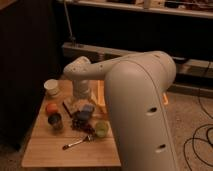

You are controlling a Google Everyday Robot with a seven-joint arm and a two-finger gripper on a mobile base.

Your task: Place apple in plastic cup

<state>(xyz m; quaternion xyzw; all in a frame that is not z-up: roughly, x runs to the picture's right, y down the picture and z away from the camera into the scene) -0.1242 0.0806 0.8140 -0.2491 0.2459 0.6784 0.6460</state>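
The apple point(51, 108), small, round and orange-red, sits on the left part of the wooden table point(45, 150). The light-green plastic cup point(101, 129) stands upright near the table's right edge, next to the dark grapes point(80, 123). My gripper point(78, 105) hangs down from the white arm point(135, 95) over the middle of the table. It is to the right of the apple and behind the grapes, apart from the apple. The plastic cup is to the gripper's front right.
A white cup point(51, 87) stands at the table's back left. A dark metallic cup point(55, 121) stands just in front of the apple. A fork point(77, 142) lies in front of the grapes. A bluish object point(88, 109) lies by the gripper. Cables point(200, 135) lie on the floor at right.
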